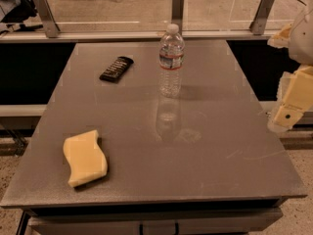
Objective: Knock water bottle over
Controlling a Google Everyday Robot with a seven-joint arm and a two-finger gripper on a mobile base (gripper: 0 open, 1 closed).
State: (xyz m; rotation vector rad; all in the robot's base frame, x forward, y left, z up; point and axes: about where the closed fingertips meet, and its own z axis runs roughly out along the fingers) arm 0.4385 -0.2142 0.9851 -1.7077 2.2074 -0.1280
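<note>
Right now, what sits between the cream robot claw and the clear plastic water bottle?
Nothing: the camera view shows only bare grey tabletop between the cream gripper, beside the table's right edge, and the upright clear water bottle.

Snack bar, sponge (wavy, yellow), grey table.

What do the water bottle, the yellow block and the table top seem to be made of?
The water bottle: clear ribbed plastic, glossy; one sees through it. The yellow block: probably sponge or foam, matte, with soft wavy edges. The table top: smooth grey, perhaps laminate or metal; it faintly mirrors the bottle. The end effector, beside its right edge, looks cream, likely plastic.
</note>
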